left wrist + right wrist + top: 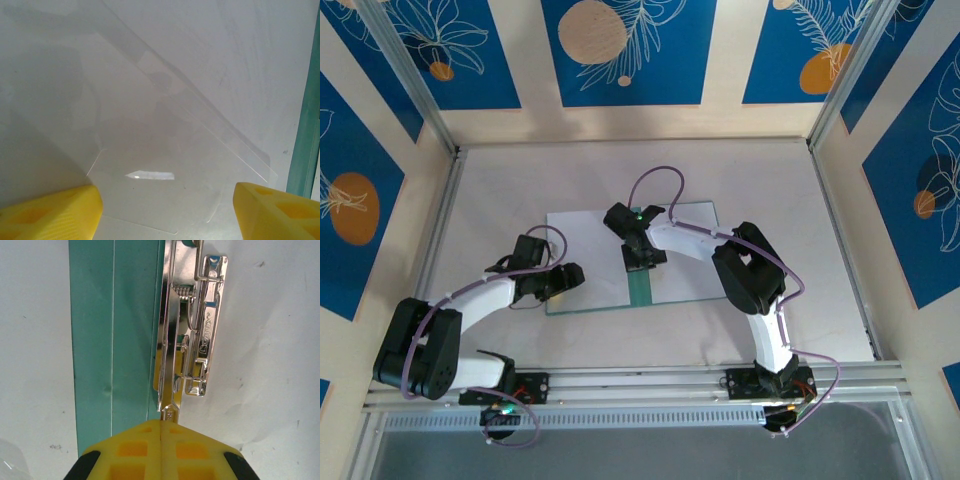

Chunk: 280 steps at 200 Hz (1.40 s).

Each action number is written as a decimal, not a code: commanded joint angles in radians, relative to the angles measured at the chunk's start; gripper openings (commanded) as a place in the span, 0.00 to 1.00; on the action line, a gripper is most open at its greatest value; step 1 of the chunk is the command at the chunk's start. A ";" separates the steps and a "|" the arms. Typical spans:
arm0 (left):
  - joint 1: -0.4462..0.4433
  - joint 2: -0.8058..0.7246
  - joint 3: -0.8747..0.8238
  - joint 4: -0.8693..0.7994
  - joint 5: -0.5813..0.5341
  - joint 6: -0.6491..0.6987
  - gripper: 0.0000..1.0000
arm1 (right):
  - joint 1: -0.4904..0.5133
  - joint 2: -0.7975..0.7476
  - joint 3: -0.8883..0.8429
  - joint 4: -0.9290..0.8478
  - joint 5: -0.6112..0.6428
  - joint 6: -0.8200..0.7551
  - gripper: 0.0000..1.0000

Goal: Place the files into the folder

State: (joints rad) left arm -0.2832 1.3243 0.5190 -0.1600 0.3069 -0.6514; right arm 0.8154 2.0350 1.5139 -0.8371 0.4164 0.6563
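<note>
The teal folder (640,288) lies open in the middle of the table, its spine (110,340) running toward me. White sheets lie on both halves: one left (582,245), one right (685,240). A chrome spring clip (200,325) sits beside the spine on the right sheet (265,340). My right gripper (642,258) is shut (161,427), with the tip of the clip's lever (167,412) pinched between its yellow fingers. My left gripper (558,280) hangs open (167,200) over the folder's near-left corner, where a clear glossy film (165,170) lies. A teal edge (307,125) shows at the right.
White table surface (500,200) surrounds the folder. An aluminium rail (640,375) runs along the near edge and upright posts (840,90) stand at the back corners. Patterned blue and cream walls (630,50) close in the back and sides.
</note>
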 commanded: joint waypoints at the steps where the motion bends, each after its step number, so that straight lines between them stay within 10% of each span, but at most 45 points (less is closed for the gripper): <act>1: 0.013 0.035 -0.047 -0.095 -0.025 0.010 0.73 | -0.012 0.034 -0.040 -0.071 0.051 0.016 0.06; 280: 0.013 0.043 -0.049 -0.090 -0.019 0.009 0.73 | -0.028 0.077 -0.087 -0.014 0.017 0.024 0.06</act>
State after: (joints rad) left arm -0.2832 1.3258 0.5186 -0.1528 0.3115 -0.6514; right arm 0.8131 2.0518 1.4731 -0.7879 0.4152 0.6601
